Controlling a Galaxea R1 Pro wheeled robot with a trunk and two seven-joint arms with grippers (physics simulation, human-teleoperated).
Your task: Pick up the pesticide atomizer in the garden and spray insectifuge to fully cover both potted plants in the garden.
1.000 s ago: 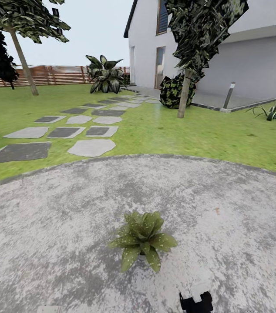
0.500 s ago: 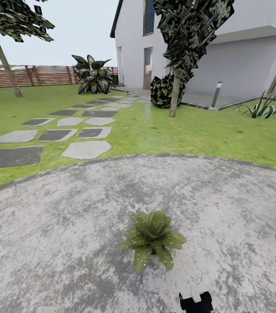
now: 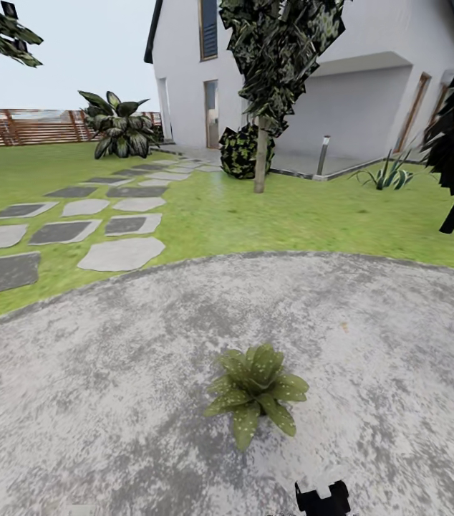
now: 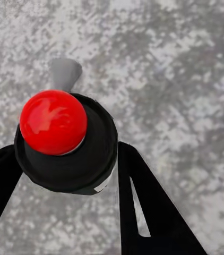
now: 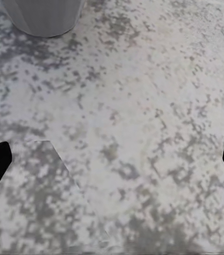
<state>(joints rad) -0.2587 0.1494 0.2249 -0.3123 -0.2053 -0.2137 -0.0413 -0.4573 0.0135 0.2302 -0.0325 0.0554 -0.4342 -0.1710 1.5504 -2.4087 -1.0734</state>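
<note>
A broad-leaved potted plant [image 3: 254, 390], its green leaves speckled pale, stands on the mottled grey patio [image 3: 112, 401] at the 6 o'clock side of the head view. A black part of the robot [image 3: 321, 498] juts up from the lower edge at about 5 o'clock of the plant.

In the left wrist view, the left tool [image 4: 64, 164] has its two black fingers [image 4: 144, 202] pressed against either side of the pesticide atomizer [image 4: 64, 143], a dark bottle seen from above with a glossy red top and a grey nozzle; a sliver of white shows at its lower rim, with no legible lettering.

In the right wrist view, the right tool [image 5: 112, 159] is spread wide over bare paving, fingertips at opposite edges, nothing between them. A grey pot [image 5: 43, 16] sits at the far edge.

Beyond the patio: lawn [image 3: 291, 215], stepping stones [image 3: 119, 252] toward 10 o'clock, a white house [image 3: 306, 79] at 12, a wooden fence [image 3: 26, 125] at 10.
</note>
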